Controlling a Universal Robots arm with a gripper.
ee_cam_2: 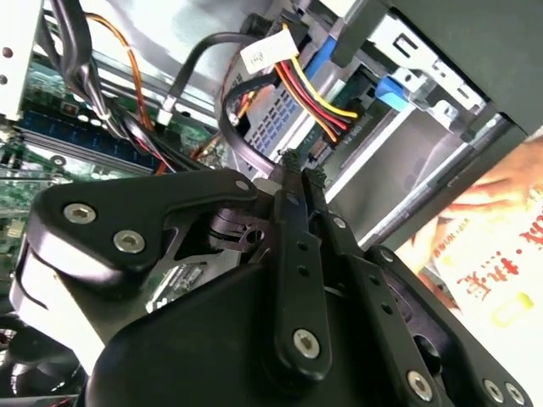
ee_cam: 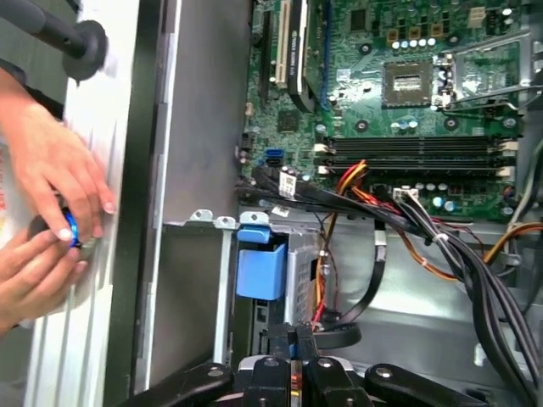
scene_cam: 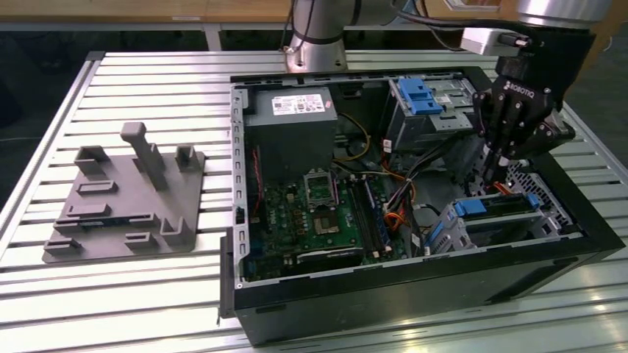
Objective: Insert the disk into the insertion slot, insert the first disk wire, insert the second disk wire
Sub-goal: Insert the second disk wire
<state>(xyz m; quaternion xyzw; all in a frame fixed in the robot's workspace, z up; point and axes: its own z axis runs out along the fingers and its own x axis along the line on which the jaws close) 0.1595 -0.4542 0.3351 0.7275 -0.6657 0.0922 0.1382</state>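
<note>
Exterior view, right side: gripper (scene_cam: pixel 498 168), fingers nearly closed, grasp contents unclear, just above the disk (scene_cam: pixel 487 207). Disk lies in the insertion slot (scene_cam: pixel 440 234) at lower right, long axis across the frame.

We see a green motherboard (scene_cam: pixel 312 213) mid-frame, a blue-framed disk (scene_cam: pixel 487 207) lower right, and a pale ribbed surface (scene_cam: pixel 147 81).

A slatted metal table (scene_cam: pixel 118 309) stands before wooden furniture (scene_cam: pixel 118 9).
</note>
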